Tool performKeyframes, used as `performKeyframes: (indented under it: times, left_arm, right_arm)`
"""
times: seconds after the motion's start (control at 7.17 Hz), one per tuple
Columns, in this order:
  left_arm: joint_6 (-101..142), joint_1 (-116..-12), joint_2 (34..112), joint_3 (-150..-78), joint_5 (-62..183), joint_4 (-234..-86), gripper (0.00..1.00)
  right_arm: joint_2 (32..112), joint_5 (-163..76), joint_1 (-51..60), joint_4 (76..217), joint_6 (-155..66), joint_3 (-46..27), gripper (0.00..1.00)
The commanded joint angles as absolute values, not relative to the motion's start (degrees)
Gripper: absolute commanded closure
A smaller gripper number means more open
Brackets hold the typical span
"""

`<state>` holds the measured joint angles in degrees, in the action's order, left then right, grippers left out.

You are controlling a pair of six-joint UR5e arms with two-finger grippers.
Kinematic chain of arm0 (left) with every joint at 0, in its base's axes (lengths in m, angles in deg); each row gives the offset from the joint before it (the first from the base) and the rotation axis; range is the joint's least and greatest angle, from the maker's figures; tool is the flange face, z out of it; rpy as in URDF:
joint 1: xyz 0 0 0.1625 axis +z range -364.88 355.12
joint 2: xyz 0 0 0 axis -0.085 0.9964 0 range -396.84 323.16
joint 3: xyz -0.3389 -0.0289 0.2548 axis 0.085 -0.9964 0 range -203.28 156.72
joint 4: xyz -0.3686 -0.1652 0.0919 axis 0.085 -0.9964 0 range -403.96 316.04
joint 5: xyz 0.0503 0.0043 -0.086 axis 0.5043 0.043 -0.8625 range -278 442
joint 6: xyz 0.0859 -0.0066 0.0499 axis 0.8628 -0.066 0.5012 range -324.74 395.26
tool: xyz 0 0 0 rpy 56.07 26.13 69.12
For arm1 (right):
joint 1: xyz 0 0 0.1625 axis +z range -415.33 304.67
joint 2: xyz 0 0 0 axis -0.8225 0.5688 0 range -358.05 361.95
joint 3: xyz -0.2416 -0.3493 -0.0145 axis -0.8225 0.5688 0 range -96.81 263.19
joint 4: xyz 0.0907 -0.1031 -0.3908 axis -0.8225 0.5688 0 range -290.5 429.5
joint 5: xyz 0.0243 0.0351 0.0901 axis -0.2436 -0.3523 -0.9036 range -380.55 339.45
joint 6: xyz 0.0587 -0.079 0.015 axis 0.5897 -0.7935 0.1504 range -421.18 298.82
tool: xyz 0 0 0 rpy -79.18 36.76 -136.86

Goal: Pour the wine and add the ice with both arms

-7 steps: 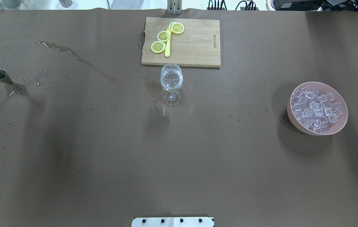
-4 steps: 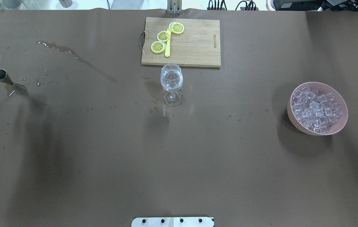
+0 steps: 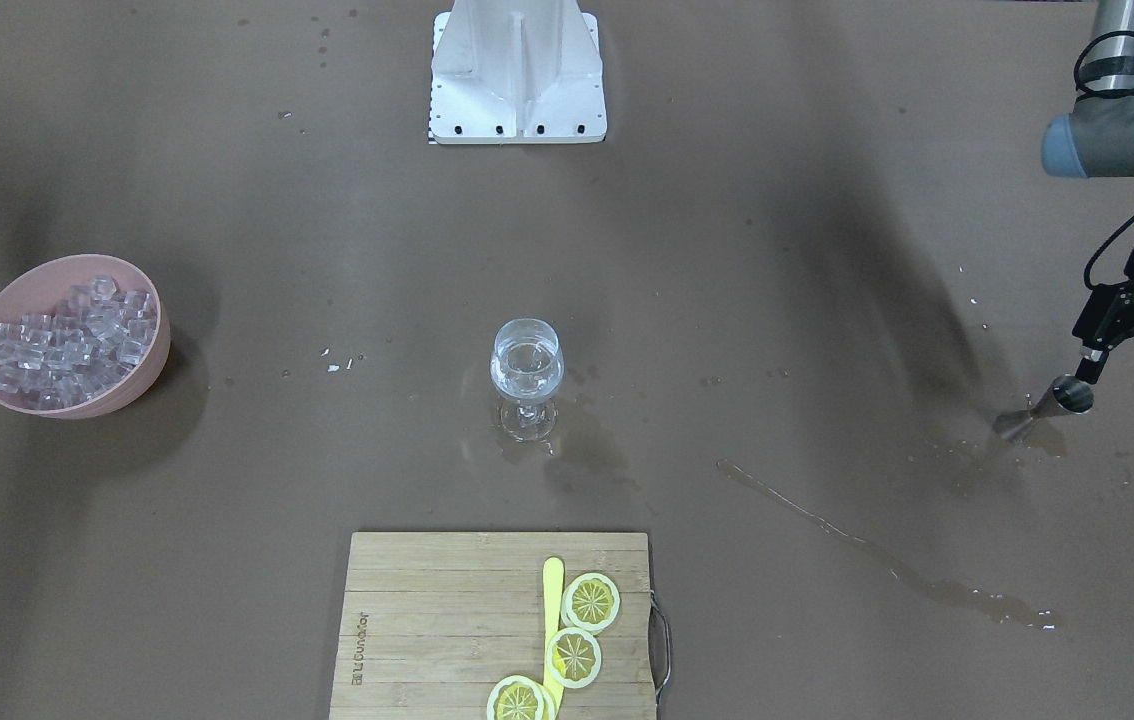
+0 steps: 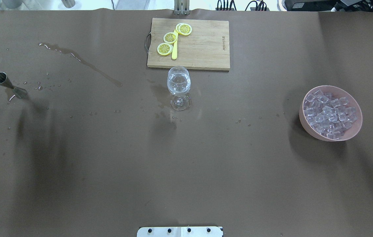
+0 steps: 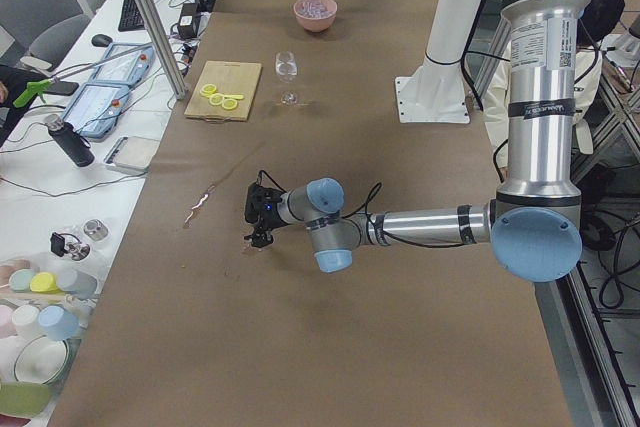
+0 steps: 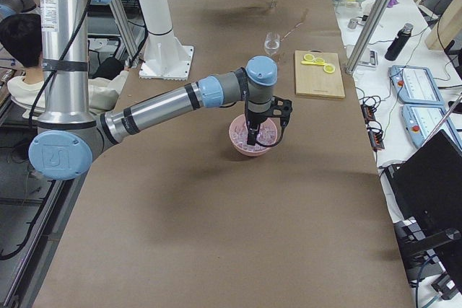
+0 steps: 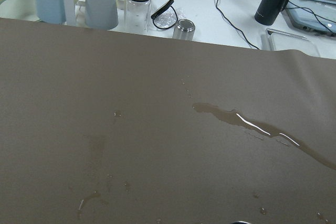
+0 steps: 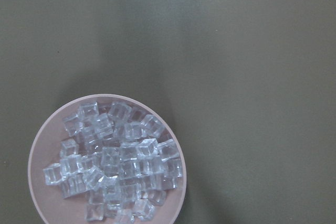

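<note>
Now the left gripper (image 3: pixel 1120 372) has been brought in beside the jigger (image 3: pixel 1047 408), jaws spread wide, nothing held. The right gripper (image 6: pixel 260 133) is now hung over the ice (image 4: pixel 329 113) in the bowl (image 4: pixel 305 126); its jaws are wide open. Wine (image 4: pixel 178 82) is already in the glass (image 4: pixel 180 102), so ice is judged next.

From my remote seat: the left arm (image 5: pixel 430 227) and right arm (image 6: pixel 155 110) are both silver-grey tubes with light blue joint caps, and black cables loop by the wrists. The left gripper (image 3: pixel 1123 368) is all black with two stubby fingers. There's a white base block (image 3: pixel 517 75) with black screws along its edge.
</note>
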<state>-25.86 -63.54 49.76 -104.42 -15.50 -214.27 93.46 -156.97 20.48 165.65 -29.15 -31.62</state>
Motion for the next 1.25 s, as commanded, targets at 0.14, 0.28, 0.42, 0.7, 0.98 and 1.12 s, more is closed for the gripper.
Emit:
performKeyframes:
  times: [0.14,0.28,0.42,0.7,0.98,1.12]
  left_arm:
    - [-26.09,-55.61,49.04,-103.80,-4.25,-214.82,0.02]
    - [-25.83,-53.94,48.95,-103.10,-1.78,-214.82,0.02]
    - [-24.35,-52.62,48.94,-102.39,0.42,-214.82,0.02]
    - [-24.33,-49.02,49.12,-101.60,5.86,-214.91,0.02]
    - [-24.33,-48.65,49.82,-100.90,6.94,-214.73,0.03]
    - [-24.24,-48.56,51.39,-99.24,7.12,-214.82,0.09]
  right_arm:
    - [86.71,-155.03,14.38,164.33,-20.34,-26.53,0.00]
    - [85.46,-154.94,12.63,164.24,-18.75,-24.14,0.00]
    - [85.27,-155.11,12.09,164.33,-18.73,-22.64,0.00]
    - [84.40,-155.46,8.94,164.33,-12.97,-22.19,0.00]
    - [84.82,-155.12,7.07,164.16,-10.12,-22.80,0.00]
    - [86.31,-154.85,6.72,162.24,-10.29,-22.98,0.00]
